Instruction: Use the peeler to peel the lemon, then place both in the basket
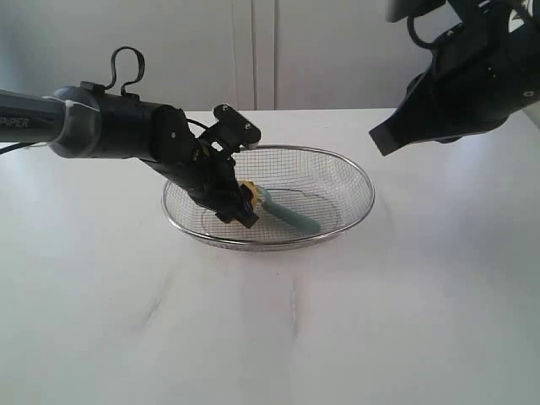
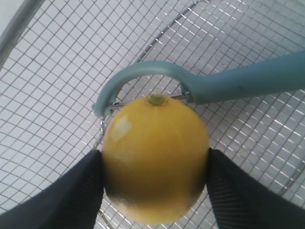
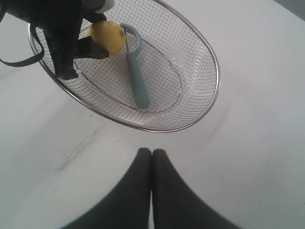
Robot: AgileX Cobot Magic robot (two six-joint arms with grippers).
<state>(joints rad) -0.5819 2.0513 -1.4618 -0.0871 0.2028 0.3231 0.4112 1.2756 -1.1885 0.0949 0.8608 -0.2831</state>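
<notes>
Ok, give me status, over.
Left fingers clamped on lemon inside basket. Right fingers shut, empty. Peeler lying in basket. Nothing in the way.

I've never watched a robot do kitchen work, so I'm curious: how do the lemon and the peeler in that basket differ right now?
The lemon is round and bright yellow; the peeler is slim and pale teal. The lemon is gripped between the left arm's fingers; the peeler lies free on the mesh, with neither arm holding it. Both are inside the basket.
</notes>
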